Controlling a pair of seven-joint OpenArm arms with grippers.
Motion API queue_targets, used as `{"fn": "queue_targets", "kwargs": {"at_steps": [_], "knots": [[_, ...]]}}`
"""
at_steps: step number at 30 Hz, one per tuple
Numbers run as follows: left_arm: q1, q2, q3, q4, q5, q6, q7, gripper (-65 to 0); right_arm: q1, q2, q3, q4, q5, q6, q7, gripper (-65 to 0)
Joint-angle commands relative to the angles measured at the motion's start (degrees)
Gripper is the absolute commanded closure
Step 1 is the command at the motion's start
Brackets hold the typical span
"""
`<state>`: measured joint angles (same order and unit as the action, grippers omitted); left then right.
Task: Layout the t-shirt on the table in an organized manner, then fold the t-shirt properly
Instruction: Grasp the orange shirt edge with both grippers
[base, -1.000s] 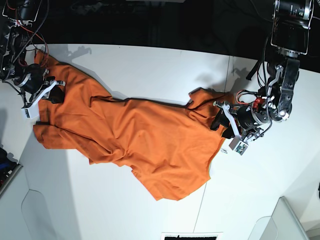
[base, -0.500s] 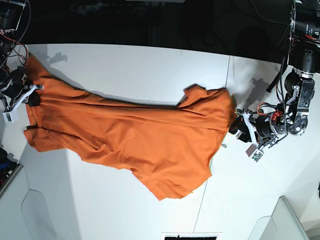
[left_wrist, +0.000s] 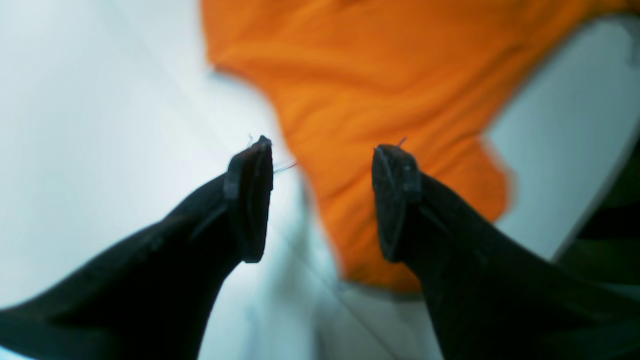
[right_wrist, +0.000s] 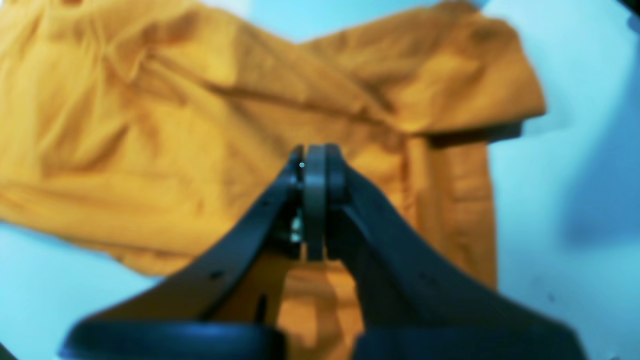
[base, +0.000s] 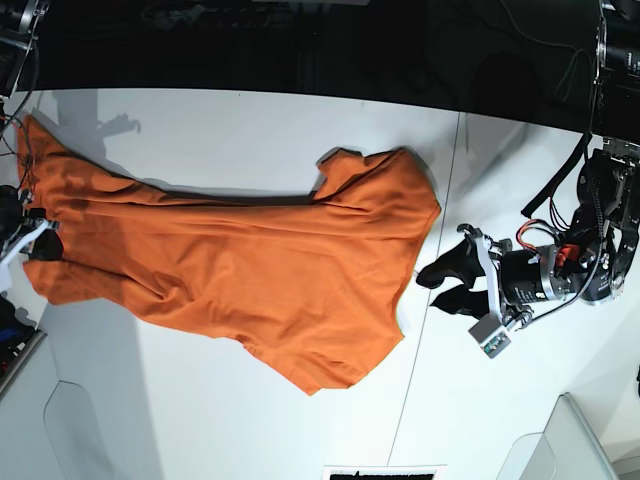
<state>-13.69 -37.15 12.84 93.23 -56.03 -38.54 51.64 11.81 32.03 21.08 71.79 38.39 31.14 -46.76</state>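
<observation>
Released at its 3 o'clock end, the t-shirt (base: 240, 270) now lies stretched toward 9 o'clock.

Nearest, the left gripper (base: 447, 285) hovers above the table (base: 250, 130) just off the hem, jaws apart and empty. Farthest at 9 o'clock, the right gripper (right_wrist: 315, 160) is pressed closed; whether it pinches cloth is unclear.
</observation>
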Motion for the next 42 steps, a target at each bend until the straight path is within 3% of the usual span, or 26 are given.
{"fn": "queue_targets", "kwargs": {"at_steps": [1, 7, 9, 12, 16, 19, 24, 29, 37, 38, 39, 42], "knots": [[1.27, -0.81, -0.42, 3.80, -0.72, -0.81, -0.20, -34.1, 0.24, 1.11, 0.35, 2.25, 1.77, 0.63, 0.61, 0.0], [17.40, 0.68, -0.42, 18.43, -0.22, -0.81, -0.15, -34.1, -5.11, 1.09, 0.35, 5.79, 1.95, 0.61, 0.52, 0.0], [21.51, 2.75, -0.42, 21.40, 3.06, -1.01, -1.62, -34.1, -6.19, 1.07, 0.33, 5.79, 2.84, 0.63, 0.48, 0.0], [25.35, 6.82, -0.42, 21.59, 13.14, -0.61, -6.25, -34.1, -7.30, 0.28, 0.35, 5.79, 3.65, 0.66, 0.46, 0.0], [25.49, 12.22, -0.33, 19.32, 26.67, 4.72, -11.41, -34.1, -7.32, -3.08, 0.33, 5.81, 3.65, 0.66, 0.68, 0.0], [23.30, 14.08, 1.49, 16.70, 32.04, 7.85, -11.80, -34.1, -7.19, -6.62, 0.33, 5.81, 2.93, 0.66, 0.68, 0.0], [22.14, 14.84, 8.24, 14.67, 36.33, 9.55, -12.50, -34.1, -7.21, -10.34, 0.33, 5.81, 1.22, 0.81, 1.46, 0.0], [22.10, 17.18, 11.96, 12.44, 44.30, 15.43, -14.86, -34.1, -6.12, -11.30, 0.17, 5.81, 1.05, 0.83, 1.99, 0.0], [20.72, 20.02, 12.00, 5.51, 45.29, 15.67, -18.34, -34.1, -3.91, -11.26, -0.24, 5.73, 1.01, 1.27, 1.99, 0.0], [20.37, 20.02, 12.00, 5.20, 45.29, 15.72, -18.32, -32.8, -3.87, -11.26, -0.72, 5.73, 1.03, 1.27, 2.03, 0.0], [20.20, 20.00, 12.00, 5.16, 45.44, 15.87, -18.34, -27.0, -3.89, -11.26, -1.51, 5.73, 1.03, 1.27, 2.25, 0.0], [19.85, 19.96, 12.00, 5.18, 46.47, 15.87, -17.99, -4.4, -3.82, -11.28, -5.79, 5.73, -0.20, 1.29, 3.41, 0.0]]}}
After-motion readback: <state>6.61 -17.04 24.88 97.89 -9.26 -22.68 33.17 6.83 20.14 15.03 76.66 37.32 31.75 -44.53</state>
